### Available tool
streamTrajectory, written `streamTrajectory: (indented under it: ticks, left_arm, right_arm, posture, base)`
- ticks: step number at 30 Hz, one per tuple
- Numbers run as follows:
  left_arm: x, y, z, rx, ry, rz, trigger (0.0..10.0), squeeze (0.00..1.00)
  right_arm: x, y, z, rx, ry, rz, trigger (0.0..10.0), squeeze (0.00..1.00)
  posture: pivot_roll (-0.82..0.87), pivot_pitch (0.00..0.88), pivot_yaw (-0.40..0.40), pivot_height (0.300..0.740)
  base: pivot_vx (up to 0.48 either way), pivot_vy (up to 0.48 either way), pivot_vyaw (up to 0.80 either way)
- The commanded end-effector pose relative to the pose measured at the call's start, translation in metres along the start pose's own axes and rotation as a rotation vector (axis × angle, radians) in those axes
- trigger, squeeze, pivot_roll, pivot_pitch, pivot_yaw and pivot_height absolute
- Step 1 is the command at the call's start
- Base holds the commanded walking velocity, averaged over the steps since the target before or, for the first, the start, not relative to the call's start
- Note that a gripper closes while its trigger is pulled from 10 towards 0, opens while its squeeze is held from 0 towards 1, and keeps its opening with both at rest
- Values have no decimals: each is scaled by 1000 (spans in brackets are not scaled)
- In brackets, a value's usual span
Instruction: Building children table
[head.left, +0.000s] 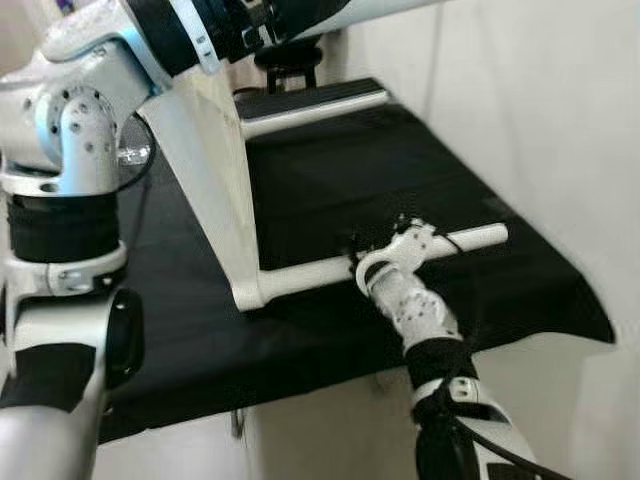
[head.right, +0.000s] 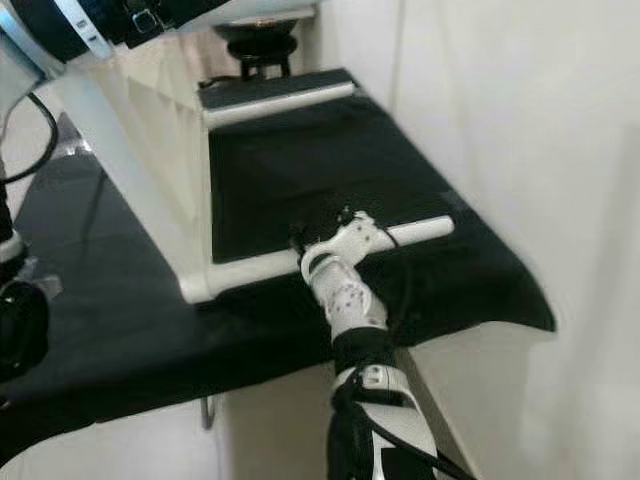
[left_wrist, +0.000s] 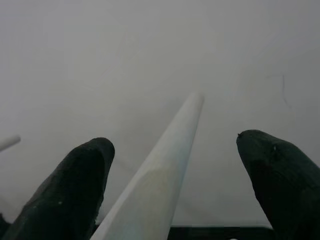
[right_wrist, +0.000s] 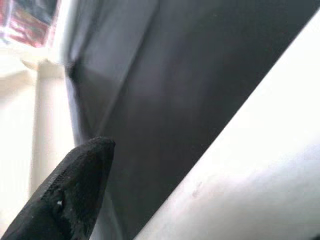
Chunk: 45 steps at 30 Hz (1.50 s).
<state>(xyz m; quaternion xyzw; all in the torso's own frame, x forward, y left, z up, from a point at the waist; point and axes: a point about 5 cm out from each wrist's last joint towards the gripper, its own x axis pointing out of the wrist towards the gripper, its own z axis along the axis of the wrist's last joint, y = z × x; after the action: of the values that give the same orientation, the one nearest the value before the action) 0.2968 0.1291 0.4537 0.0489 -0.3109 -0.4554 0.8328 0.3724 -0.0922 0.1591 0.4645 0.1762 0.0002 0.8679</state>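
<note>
Counter (head.left: 300, 330) draped in matte black cloth, set against a plain white wall (head.left: 560, 120); on it, a smooth white children's table (head.left: 215, 190) tipped on edge, its round legs lying level over the cloth. Right gripper (head.left: 385, 248) meets the near leg (head.left: 475, 238); whether it pinches cannot be told. Left gripper (left_wrist: 175, 180), fingers (left_wrist: 75, 185) spread, flanks an upper leg (left_wrist: 165, 165); a dark stool (head.left: 290, 55) stands behind.
</note>
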Motion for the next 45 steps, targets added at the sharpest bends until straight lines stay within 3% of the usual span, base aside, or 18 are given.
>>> streamTrajectory:
  ticks: [1, 2, 6, 11, 12, 13, 14, 15, 16, 19, 23, 28, 32, 33, 36, 40, 42, 45]
  left_arm:
    - [-3, 2, -7, -20, 30, 7, 10000, 0]
    - [-3, 3, -8, -23, 27, 5, 10000, 0]
    - [-3, 1, -9, -31, 24, 2, 10000, 0]
    - [-4, 0, -8, -36, 25, -6, 10000, 0]
    - [-4, 0, -9, -38, 23, -9, 10000, 0]
    - [-4, -1, -9, -41, 15, -14, 10000, 0]
    - [-4, -1, -9, -41, 15, -14, 10000, 0]
    - [-3, 0, -9, -47, 2, -18, 10000, 0]
    - [-3, 0, -9, -47, 2, -18, 10000, 0]
    - [-3, -1, -9, -48, 0, -20, 10000, 0]
    - [-1, -2, -11, -50, 3, -27, 10000, 0]
    - [0, 0, -7, -20, -5, -22, 10000, 0]
    - [-7, 14, 7, 18, -59, 112, 10000, 0]
    - [-20, 28, 12, 44, -78, 270, 10000, 0]
    - [-38, 37, 2, 66, -34, 400, 10000, 0]
    - [-56, 42, -14, 78, 35, 471, 10000, 0]
    - [-80, 38, -33, 54, 83, 532, 10000, 0]
    - [-88, 36, -37, 53, 97, 551, 10000, 0]
  right_arm:
    - [-20, 6, -57, 225, 112, 105, 10000, 710]
    - [-32, 9, -48, 269, 86, 170, 10000, 0]
    - [-53, 8, -32, 298, 56, 257, 10000, 0]
    - [-76, -11, -16, 259, 37, 214, 10000, 0]
    - [-83, -23, -12, 221, 32, 170, 10000, 0]
    - [-88, -51, -9, 112, 29, 31, 10000, 0]
    - [-88, -51, -9, 112, 29, 31, 10000, 0]
    - [-90, -56, -3, -6, 13, 1, 10000, 0]
    - [-90, -56, -3, -6, 13, 1, 10000, 0]
    - [-92, -44, 1, 9, -5, 60, 10000, 0]
    - [-94, -12, 4, -51, -1, 206, 10000, 0]
    - [-98, 5, 6, -101, -5, 289, 10000, 0]
    - [-102, 25, 12, -206, -37, 401, 10000, 0]
    - [-105, 36, 16, -309, -61, 458, 10000, 0]
    - [-105, 40, 19, -367, -83, 473, 10000, 0]
    - [-104, 41, 21, -371, -91, 468, 10000, 0]
    - [-102, 43, 22, -378, -96, 464, 10000, 0]
    - [-101, 43, 22, -382, -97, 464, 10000, 0]
  posture:
    - [3, 133, 27, 740]
    - [0, 134, 26, 740]
    - [-11, 133, 26, 740]
    - [-27, 135, 29, 740]
    - [-44, 134, 33, 740]
    - [-50, 130, 37, 740]
    - [-50, 130, 37, 740]
    - [-52, 124, 42, 740]
    - [-52, 124, 42, 740]
    - [-55, 122, 44, 740]
    - [-56, 112, 45, 740]
    - [-53, 112, 53, 740]
    - [-51, 114, 59, 740]
    - [-51, 116, 56, 740]
    - [-49, 114, 50, 740]
    - [-49, 111, 48, 740]
    - [-42, 107, 41, 740]
    - [-41, 108, 40, 740]
  base:
    - [0, 0, 0]
    - [0, 0, 0]
    - [0, 0, 0]
    - [0, 0, 0]
    - [0, 0, 0]
    - [0, 0, 0]
    - [0, 0, 0]
    - [0, 0, 0]
    - [0, 0, 0]
    - [0, 0, 0]
    - [0, 0, 0]
    - [0, 0, 0]
    - [0, 0, 0]
    - [0, 0, 0]
    - [0, 0, 0]
    - [0, 0, 0]
    - [0, 0, 0]
    - [0, 0, 0]
